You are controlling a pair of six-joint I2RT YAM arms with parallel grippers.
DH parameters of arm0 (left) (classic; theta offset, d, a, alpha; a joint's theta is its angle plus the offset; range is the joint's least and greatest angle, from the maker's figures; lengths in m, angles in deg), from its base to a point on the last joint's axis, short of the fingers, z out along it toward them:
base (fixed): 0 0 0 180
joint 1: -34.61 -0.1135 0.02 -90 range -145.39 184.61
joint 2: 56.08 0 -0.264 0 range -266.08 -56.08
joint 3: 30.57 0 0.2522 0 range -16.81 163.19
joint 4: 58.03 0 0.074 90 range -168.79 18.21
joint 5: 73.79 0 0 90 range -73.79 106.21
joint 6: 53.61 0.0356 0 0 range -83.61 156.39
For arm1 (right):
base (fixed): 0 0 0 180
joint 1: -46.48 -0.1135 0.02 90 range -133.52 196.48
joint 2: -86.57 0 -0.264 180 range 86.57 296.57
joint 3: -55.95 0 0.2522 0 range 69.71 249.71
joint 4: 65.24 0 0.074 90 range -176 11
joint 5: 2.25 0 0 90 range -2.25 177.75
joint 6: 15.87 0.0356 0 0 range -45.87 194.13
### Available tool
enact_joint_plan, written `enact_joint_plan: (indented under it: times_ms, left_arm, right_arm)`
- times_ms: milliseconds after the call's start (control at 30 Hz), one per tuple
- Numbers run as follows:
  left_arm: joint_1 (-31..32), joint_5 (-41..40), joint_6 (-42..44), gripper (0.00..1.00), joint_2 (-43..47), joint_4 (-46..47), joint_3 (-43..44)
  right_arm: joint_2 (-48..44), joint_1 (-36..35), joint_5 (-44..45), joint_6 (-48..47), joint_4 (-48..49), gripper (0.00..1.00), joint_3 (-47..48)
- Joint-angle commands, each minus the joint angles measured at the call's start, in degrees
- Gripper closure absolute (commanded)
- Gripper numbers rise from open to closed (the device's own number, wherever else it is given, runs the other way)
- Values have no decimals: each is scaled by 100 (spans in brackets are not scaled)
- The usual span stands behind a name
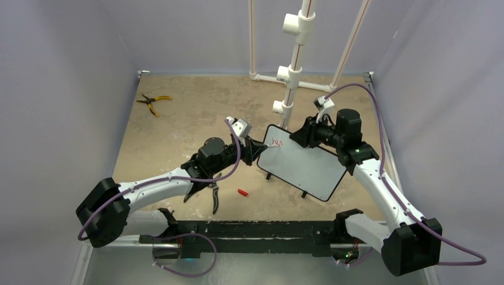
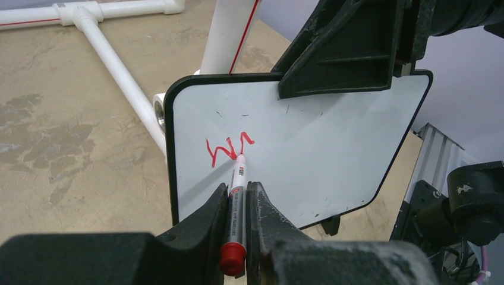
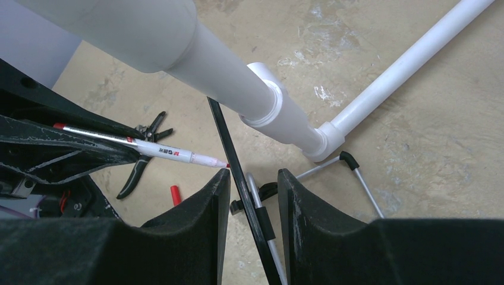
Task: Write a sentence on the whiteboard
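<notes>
The whiteboard (image 1: 306, 166) stands tilted on its small black feet in the middle of the table, white face toward the left arm. My left gripper (image 2: 238, 185) is shut on a red marker (image 2: 236, 196), whose tip touches the board (image 2: 321, 148) at the end of a short red scrawl, the sentence (image 2: 226, 148), near the upper left corner. In the top view the scrawl (image 1: 275, 142) is a small red mark. My right gripper (image 3: 254, 175) straddles the board's top edge (image 3: 235, 154), shut on it, with the board running slantwise between the fingers.
A white PVC pipe frame (image 1: 291, 77) rises just behind the board. The red marker cap (image 1: 242, 192) and black-handled cutters (image 1: 214, 196) lie near the left arm. Yellow pliers (image 1: 153, 102) lie at the far left. A wire stand (image 3: 356, 172) props the board's back.
</notes>
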Motion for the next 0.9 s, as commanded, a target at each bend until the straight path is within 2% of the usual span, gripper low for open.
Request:
enact_joint_plan:
  times_ms: [0,867]
  left_arm:
    - [43,-33,50,100,43,122,-26]
    - [43,-2,-36,100,-107,622,193]
  right_arm:
    - [28,-52,-46,-69,110,63,25]
    - [28,-71,-20,-69,87,63,17]
